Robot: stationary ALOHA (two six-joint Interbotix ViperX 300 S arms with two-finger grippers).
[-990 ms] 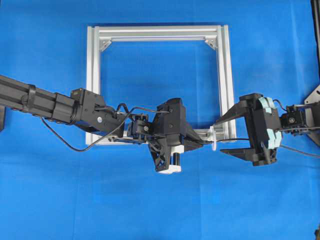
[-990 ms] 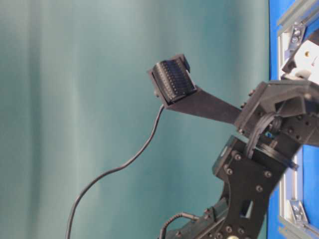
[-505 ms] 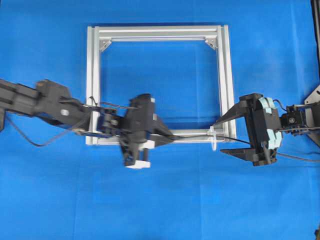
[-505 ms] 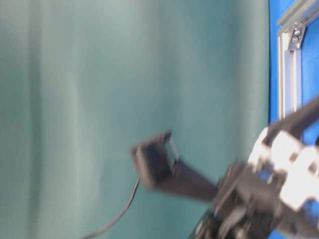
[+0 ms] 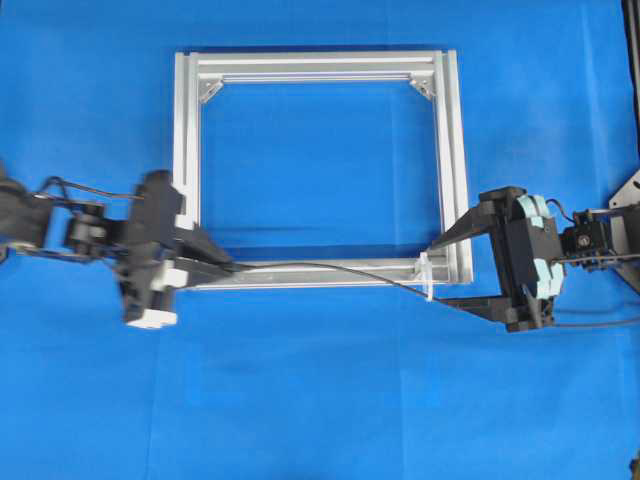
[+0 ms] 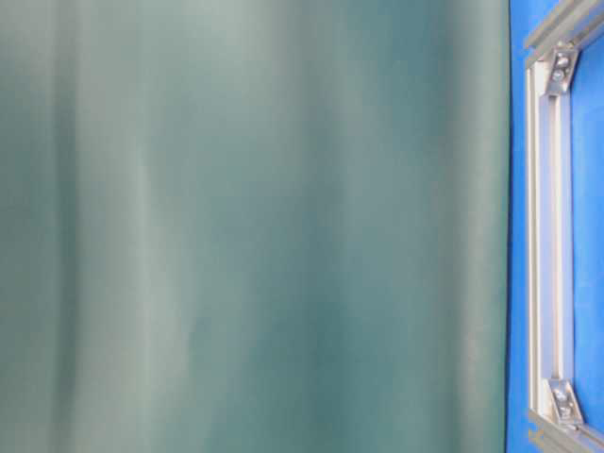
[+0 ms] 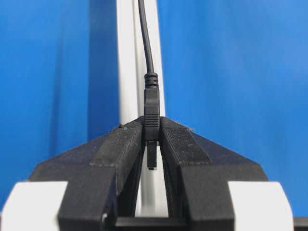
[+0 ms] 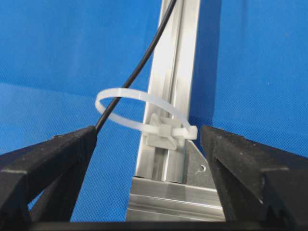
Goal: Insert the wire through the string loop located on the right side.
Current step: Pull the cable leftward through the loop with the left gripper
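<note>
The left gripper (image 5: 225,267) is seen clamped narrowly on the plug end of the wire (image 7: 151,115), its ribbed black pads (image 7: 180,144) pressed against the plug's moulded sleeve while the small metal tip hangs between them. In the overhead view this gripper is held level at the frame's lower left corner, fingers pointed to the right along the lower bar, with the arm stretched in from the left edge.

From the plug the thin, smooth black wire (image 5: 330,268) is run along the lower bar of the aluminium frame (image 5: 320,66), through the string loop (image 5: 426,274) and on past the lower finger of the right gripper (image 5: 452,270) toward the right edge. The right gripper is held wide, one finger on each side of the loop and touching neither it nor the wire.

The loop (image 8: 139,113) is shown as a translucent white plastic band, round and flat, fastened to the frame by a small clip at the lower right corner, just above a silver corner bracket (image 8: 199,166). The wire (image 8: 139,65) is seen passing through it.

The frame is a square of grooved, matte silver bars lying on a blue cloth (image 5: 320,400). Open cloth lies below the frame and inside the square. In the table-level view only a teal backdrop (image 6: 255,226) and one side bar of the frame (image 6: 547,236) are visible.
</note>
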